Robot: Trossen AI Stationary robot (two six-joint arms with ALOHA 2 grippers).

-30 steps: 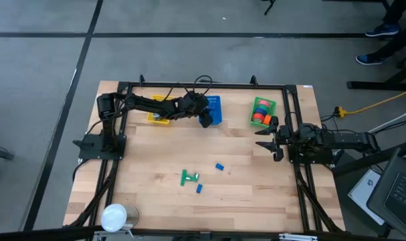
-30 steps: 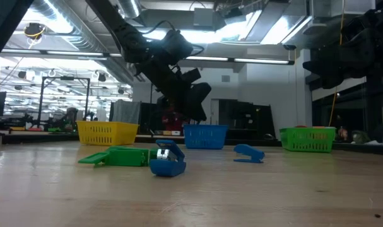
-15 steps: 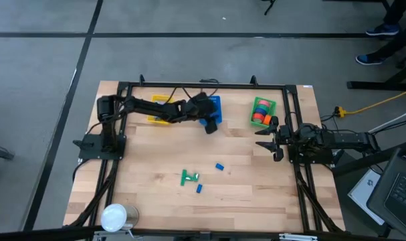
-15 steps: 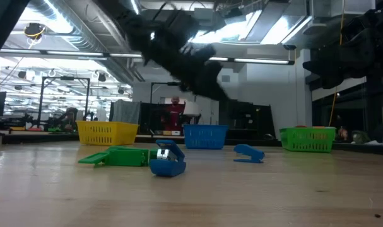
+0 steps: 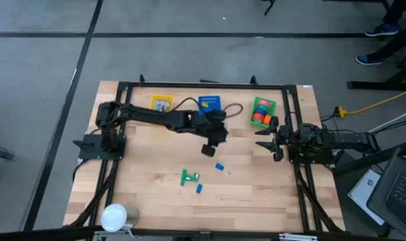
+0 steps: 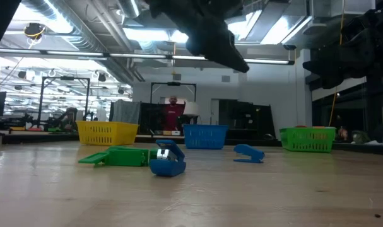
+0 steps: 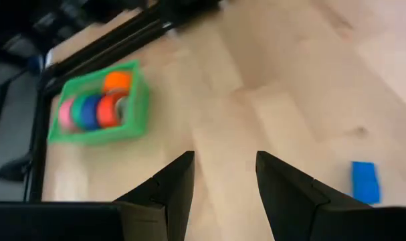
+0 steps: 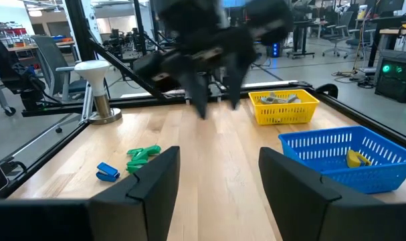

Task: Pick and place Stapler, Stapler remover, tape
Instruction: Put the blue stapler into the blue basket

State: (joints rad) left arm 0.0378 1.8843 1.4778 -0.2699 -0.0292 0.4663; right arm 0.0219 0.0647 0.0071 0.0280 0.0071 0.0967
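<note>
My left gripper hangs open above the middle of the table, holding nothing; its fingers frame bare wood. The green stapler lies flat on the table toward the near side, with a small blue staple remover beside it and another blue piece nearer. The tape rolls stand on edge in the green basket at the far right. My right gripper waits open at the right edge, pointing level across the table.
A yellow basket and a blue basket with small items stand along the far edge. A white round object sits at the near left corner. A black frame borders the table.
My left gripper has swung away from the blue basket at the far edge toward the middle of the table, rising and rolling about its own line as it went. It carries nothing. The things on the table have stayed in place.
</note>
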